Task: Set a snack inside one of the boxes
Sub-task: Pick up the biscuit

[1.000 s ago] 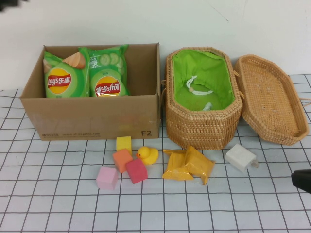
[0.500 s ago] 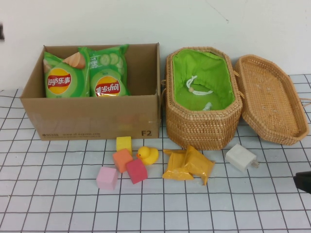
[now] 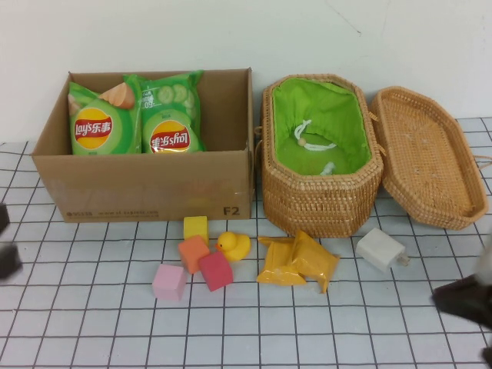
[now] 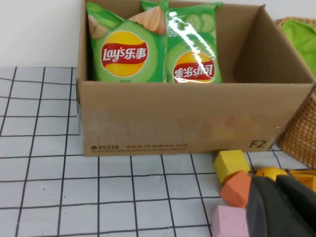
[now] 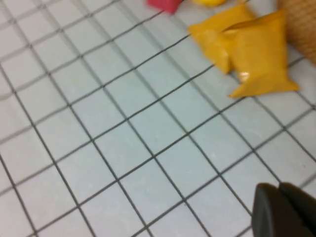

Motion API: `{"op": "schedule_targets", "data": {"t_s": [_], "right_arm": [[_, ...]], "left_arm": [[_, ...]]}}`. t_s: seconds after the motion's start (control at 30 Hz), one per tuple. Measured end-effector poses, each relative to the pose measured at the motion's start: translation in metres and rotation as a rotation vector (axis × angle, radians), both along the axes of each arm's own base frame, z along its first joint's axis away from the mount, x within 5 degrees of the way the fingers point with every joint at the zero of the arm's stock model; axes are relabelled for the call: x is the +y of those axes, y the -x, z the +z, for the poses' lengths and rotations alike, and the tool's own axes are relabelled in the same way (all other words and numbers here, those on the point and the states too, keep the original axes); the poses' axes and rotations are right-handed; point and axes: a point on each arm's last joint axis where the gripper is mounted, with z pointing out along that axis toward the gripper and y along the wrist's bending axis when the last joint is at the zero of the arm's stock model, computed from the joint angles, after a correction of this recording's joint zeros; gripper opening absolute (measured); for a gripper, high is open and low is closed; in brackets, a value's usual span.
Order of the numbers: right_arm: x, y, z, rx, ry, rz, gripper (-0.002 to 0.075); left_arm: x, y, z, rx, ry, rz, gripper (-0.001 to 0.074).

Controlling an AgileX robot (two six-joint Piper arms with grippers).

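My right gripper (image 3: 461, 298) sits at the table's right edge, left gripper (image 3: 6, 257) at the far left, both shut and empty, so I'm approaching: next I must reach the yellow snack packets (image 3: 297, 261) lying before the wicker basket (image 3: 321, 204).

The high view looks down from the robot's side across the grid table (image 3: 307, 330) toward the wall. The left wrist camera sits low, facing the cardboard box (image 4: 187, 123) closely. The right wrist camera, somewhat blurred, points steeply down near the yellow snack packets (image 5: 247, 49), probably the pair (image 3: 298, 261) the high view also shows.
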Motion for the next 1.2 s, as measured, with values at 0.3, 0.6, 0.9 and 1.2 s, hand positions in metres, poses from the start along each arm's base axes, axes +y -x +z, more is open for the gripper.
{"op": "schedule_targets", "data": {"t_s": [0.3,0.6,0.9,1.2], "right_arm": [[0.051,-0.031,-0.004,-0.121,0.135,0.119,0.0161],[0.076,-0.083,-0.042,-0.053,0.184,0.083,0.0542],[0.098,-0.128,-0.068,0.026,0.125,0.045,0.0566],[0.115,-0.156,-0.083,0.043,0.092,0.101,0.0567]], "left_arm": [[-0.003,0.037,-0.045,-0.013,0.015,0.005,0.0000],[-0.003,0.043,-0.059,-0.019,0.024,0.012,0.0000],[-0.003,0.042,-0.060,-0.031,-0.014,0.003,0.0000],[-0.002,0.042,-0.064,-0.028,-0.020,0.009,0.0000]]}}
